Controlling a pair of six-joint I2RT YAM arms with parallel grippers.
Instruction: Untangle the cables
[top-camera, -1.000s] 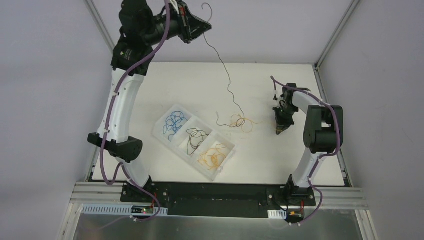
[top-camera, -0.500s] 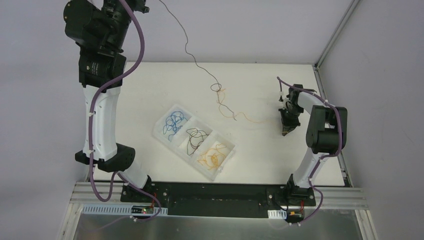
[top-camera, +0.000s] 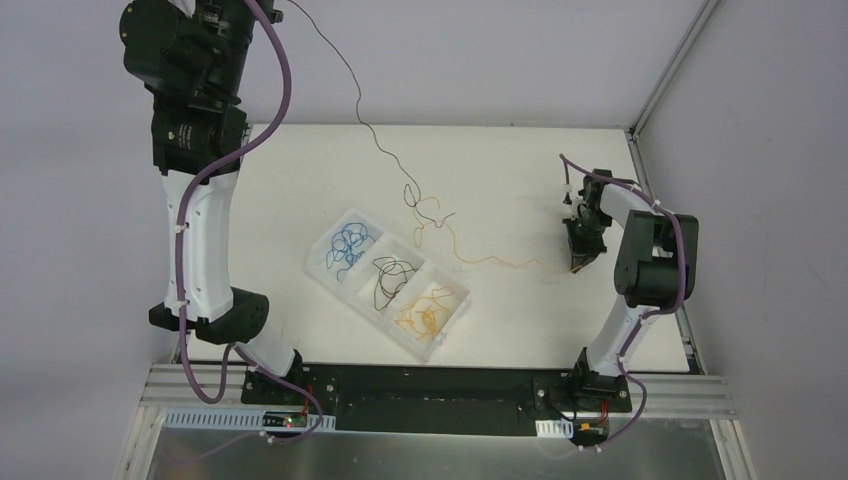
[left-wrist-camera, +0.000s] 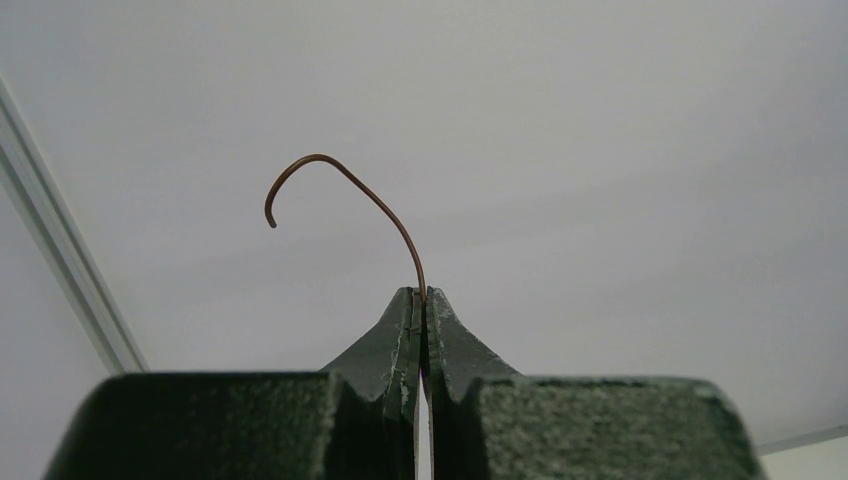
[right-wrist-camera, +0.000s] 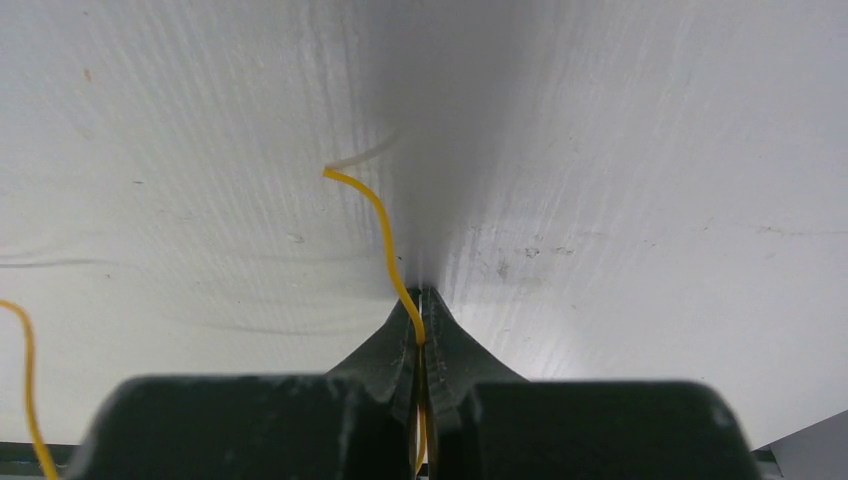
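A black cable (top-camera: 372, 132) hangs taut from my raised left gripper (left-wrist-camera: 422, 292), which is shut on its end; the hooked tip (left-wrist-camera: 330, 165) sticks out above the jaws. The black cable runs down to a loose knot (top-camera: 424, 208) over the table. From that knot an orange-yellow cable (top-camera: 495, 262) stretches right along the table to my right gripper (top-camera: 578, 266), which is low on the table and shut on it. In the right wrist view the yellow cable (right-wrist-camera: 385, 235) passes between the shut jaws of that gripper (right-wrist-camera: 422, 292).
A clear three-compartment tray (top-camera: 312, 266) lies near the middle, with a blue bundle (top-camera: 348, 245), a black bundle (top-camera: 392, 276) and an orange bundle (top-camera: 428, 312), one per compartment. The enclosure's frame posts (top-camera: 668, 62) rise at the back corners.
My left arm swung left and higher, drawing the black cable with it. The knot slid left and loosened. The orange-yellow cable pulled out straight toward my right gripper, which shifted slightly right.
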